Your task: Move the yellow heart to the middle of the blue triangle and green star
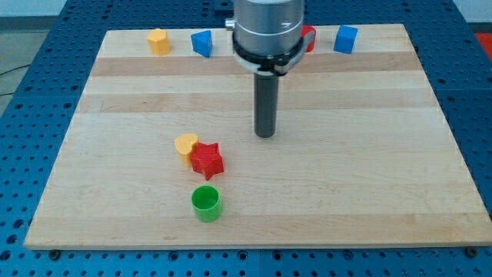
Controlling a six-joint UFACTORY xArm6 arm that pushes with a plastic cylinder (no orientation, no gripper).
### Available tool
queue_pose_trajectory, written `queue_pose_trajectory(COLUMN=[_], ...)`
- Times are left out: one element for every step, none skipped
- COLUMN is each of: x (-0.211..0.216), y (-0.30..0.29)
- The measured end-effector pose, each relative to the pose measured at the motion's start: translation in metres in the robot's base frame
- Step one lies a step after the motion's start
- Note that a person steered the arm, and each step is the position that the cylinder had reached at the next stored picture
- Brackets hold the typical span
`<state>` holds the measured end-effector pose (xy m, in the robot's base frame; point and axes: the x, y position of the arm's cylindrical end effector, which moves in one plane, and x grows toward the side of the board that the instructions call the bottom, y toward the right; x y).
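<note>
Across nearly the whole view lies a pale wooden board, set on a blue perforated table. Next in bulk is the arm's grey cylindrical housing, coming down from the view's top at about 12 o'clock of the board's centre; a straight dark rod hangs from it, and my tip rests near the board's middle. The arm has no pincer, only this rod, so nothing about spreading or pinching applies.

The blocks are small. From my tip, a red star lies at roughly 8 o'clock, well apart from it. The yellow heart touches that star at the star's 10 o'clock side, lying left of my tip and a little lower. A green cylinder stands at 6 o'clock of the red star, near but apart.

Along the view's top edge, a yellow block sits at 10 o'clock of my tip, with a blue triangle just beside it at its 3 o'clock. A red block, partly hidden behind the housing, sits at 1 o'clock, and a blue cube is near it at 3 o'clock.
</note>
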<state>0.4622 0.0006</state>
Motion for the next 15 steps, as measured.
queue_pose_trajectory(x=[0.02,0.026,0.033,0.048,0.057,0.051,0.029,0.004,0.021,0.037,-0.042,-0.125,-0.16,-0.17,-0.19], y=[-0.04,-0.046,-0.061,-0.024,-0.055,-0.113,-0.18,-0.194,-0.158,-0.125,-0.076,-0.057,-0.054,-0.054,-0.054])
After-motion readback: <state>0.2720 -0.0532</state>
